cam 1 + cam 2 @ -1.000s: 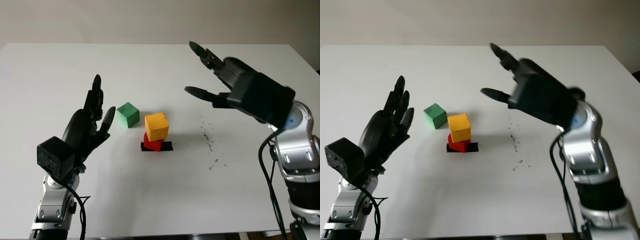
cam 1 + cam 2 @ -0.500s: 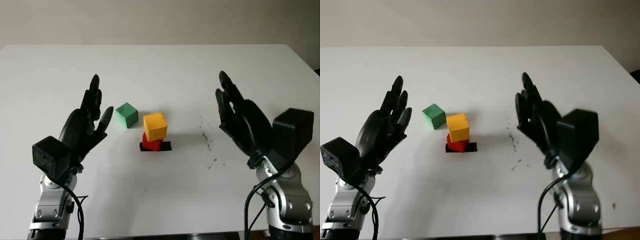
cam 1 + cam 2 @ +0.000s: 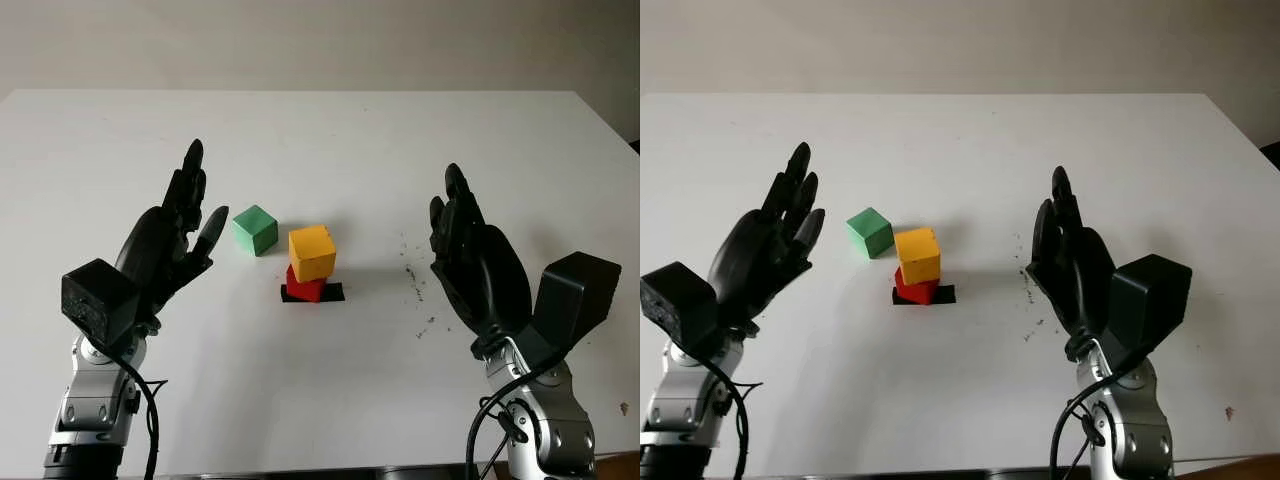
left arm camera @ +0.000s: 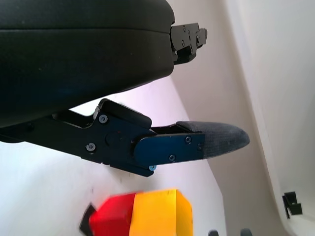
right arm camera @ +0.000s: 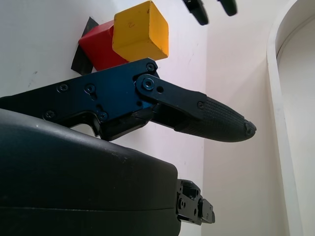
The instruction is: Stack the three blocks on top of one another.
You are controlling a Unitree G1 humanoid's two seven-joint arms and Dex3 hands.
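A yellow block (image 3: 312,252) sits on a red block (image 3: 304,285), which stands on a black patch of tape (image 3: 334,293) mid-table. The same yellow-on-red stack shows in the right wrist view, yellow block (image 5: 141,31) and red block (image 5: 98,45). A green block (image 3: 255,229) lies on the table just left of the stack, apart from it. My left hand (image 3: 170,245) is open, raised left of the green block. My right hand (image 3: 472,262) is open, raised right of the stack. Neither hand touches a block.
The white table (image 3: 330,150) stretches well beyond the blocks. Dark specks (image 3: 417,282) mark its surface between the stack and my right hand.
My right hand has swung down from high over the far right of the table to a raised, palm-in pose near the front right. The left hand and the blocks have barely moved.
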